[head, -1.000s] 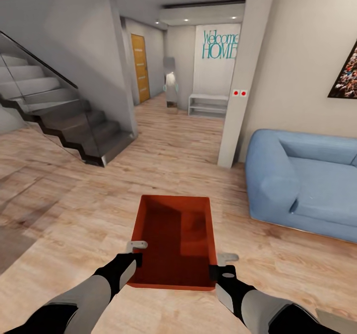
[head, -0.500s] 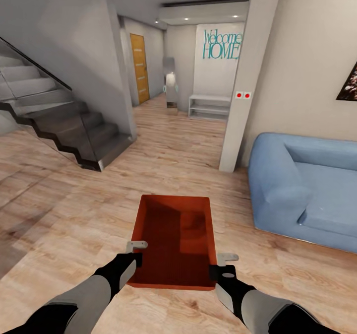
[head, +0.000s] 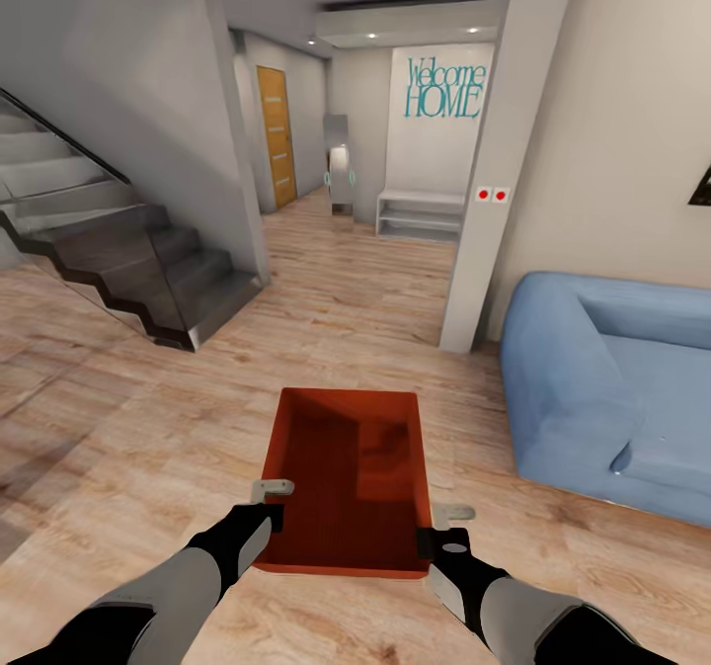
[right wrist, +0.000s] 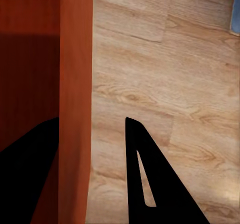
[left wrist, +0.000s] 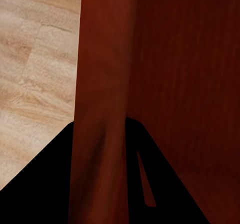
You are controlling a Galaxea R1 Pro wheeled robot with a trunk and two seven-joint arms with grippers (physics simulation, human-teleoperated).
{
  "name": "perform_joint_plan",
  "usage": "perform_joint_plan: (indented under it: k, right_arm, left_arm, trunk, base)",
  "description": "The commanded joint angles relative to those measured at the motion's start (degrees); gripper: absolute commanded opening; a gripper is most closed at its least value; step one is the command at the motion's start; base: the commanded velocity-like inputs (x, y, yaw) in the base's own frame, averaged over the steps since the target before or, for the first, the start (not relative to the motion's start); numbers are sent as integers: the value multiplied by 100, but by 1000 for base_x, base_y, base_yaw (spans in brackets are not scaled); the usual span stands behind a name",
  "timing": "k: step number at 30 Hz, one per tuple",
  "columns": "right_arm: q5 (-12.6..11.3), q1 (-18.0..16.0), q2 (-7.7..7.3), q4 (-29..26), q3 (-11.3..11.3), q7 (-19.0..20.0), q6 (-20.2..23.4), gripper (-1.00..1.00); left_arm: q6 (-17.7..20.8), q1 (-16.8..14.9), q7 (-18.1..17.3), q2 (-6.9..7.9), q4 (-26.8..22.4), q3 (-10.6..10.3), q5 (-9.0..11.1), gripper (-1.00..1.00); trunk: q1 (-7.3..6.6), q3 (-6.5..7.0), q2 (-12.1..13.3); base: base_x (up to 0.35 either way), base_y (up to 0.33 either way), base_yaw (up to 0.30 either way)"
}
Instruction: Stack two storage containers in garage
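Observation:
One orange-red storage container [head: 346, 477] hangs level in front of me above the light wood-plank floor [head: 148, 428] of the living room. My left gripper [head: 272, 507] is shut on its left wall near the close corner. My right gripper [head: 434, 532] grips the right wall at the close corner. The left wrist view shows the container wall [left wrist: 100, 84] pinched between both black fingers of the left gripper [left wrist: 100, 124]. In the right wrist view the wall [right wrist: 75, 59] sits between the fingers of the right gripper [right wrist: 91, 120], tight against one and with a sliver of floor before the other.
A dark staircase [head: 118, 260] rises on the left and a blue sofa [head: 612, 388] stands on the right beside a white pillar [head: 494, 201]. Between them a hallway runs ahead to an orange-brown door [head: 278, 136] and a low white shelf [head: 420, 215].
The whole view has shifted: the hallway has grown closer while the sofa and stairs slide outward, so the camera has moved forward. The container and both grippers keep the same place in the picture.

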Motion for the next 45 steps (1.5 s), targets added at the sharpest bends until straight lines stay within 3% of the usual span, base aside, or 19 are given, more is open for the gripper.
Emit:
perform_joint_plan:
  k: [1,45]
  right_arm:
    - [18,-8,3,-56,-20,-18,-19,-100]
    - [9,-8,3,-56,-20,-9,-54,-100]
  left_arm:
    - [35,2,34,-2,10,-54,74,-100]
    - [35,2,49,-2,28,-54,76,-100]
  trunk:
    - [6,-11,-11]
    - [6,-11,-11]
  base:
    - [323,0,0]
    - [323,0,0]
